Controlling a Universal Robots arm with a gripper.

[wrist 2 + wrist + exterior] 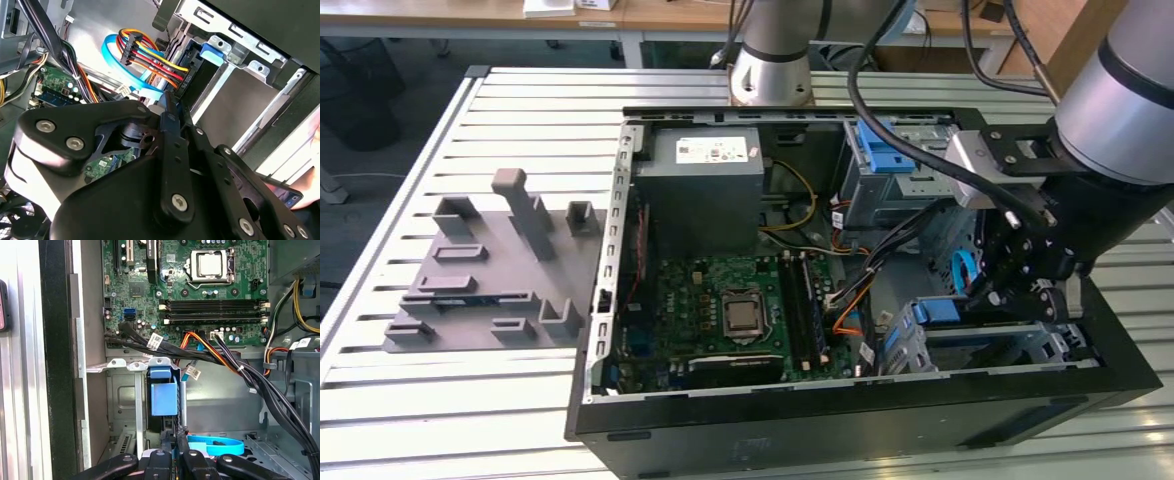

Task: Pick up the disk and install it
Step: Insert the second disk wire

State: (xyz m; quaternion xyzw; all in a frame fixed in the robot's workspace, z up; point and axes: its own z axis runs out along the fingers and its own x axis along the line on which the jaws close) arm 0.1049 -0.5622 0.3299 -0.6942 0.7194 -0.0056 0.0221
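My pincer [173,450] is narrow, its two black fingers [165,460] drawn almost together, and I see nothing clamped between them. It reaches down into the open case [854,430] at the exterior view's right, beside the drive cage [120,365].

The disk [163,395] sits in that cage, edge-on to me, with the blue end of its frame showing between the cage's metal tabs. My fingertips are just beside that end. I cannot tell whether they touch it.

A flat blue cable [215,446] curls close by my fingers, and a bundle of black and orange wires [235,365] crosses between the cage and the motherboard [200,290].

The case lies on its side on the slatted counter [454,400]. A grey moulded fixture [494,270] rests close beside it, toward the exterior view's left.
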